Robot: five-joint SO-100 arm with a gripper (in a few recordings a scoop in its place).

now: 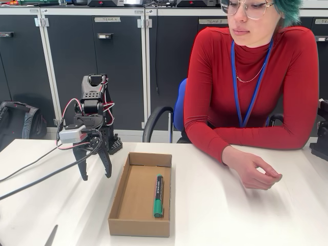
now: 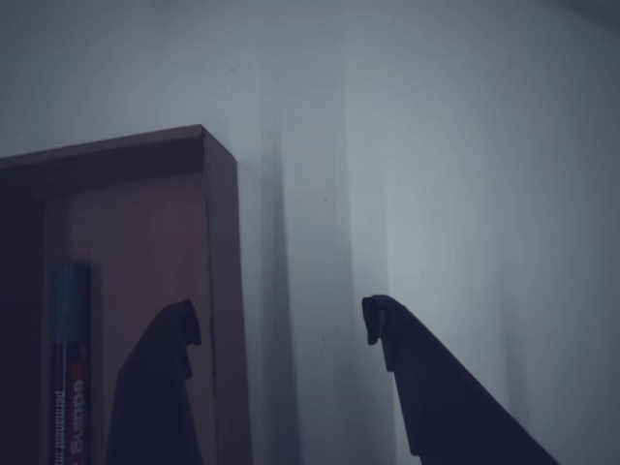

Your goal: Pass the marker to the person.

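The marker (image 1: 158, 196), black with a green cap, lies lengthwise in the right half of a shallow cardboard box (image 1: 123, 202) on the white table. My gripper (image 1: 96, 175) hangs open just left of the box, fingertips pointing down, nothing between them. In the wrist view the two dark fingertips (image 2: 184, 325) frame the box's wall (image 2: 221, 291), and the marker (image 2: 70, 378) shows at the far left inside the box. The person (image 1: 253, 77) in a red turtleneck sits behind the table on the right, one hand (image 1: 253, 169) resting on the tabletop.
Cables (image 1: 41, 166) trail from the arm across the left of the table. Dark cabinets (image 1: 97, 66) line the back wall, and a bag (image 1: 18, 120) sits at the far left. A dark object (image 1: 322, 138) stands at the right edge.
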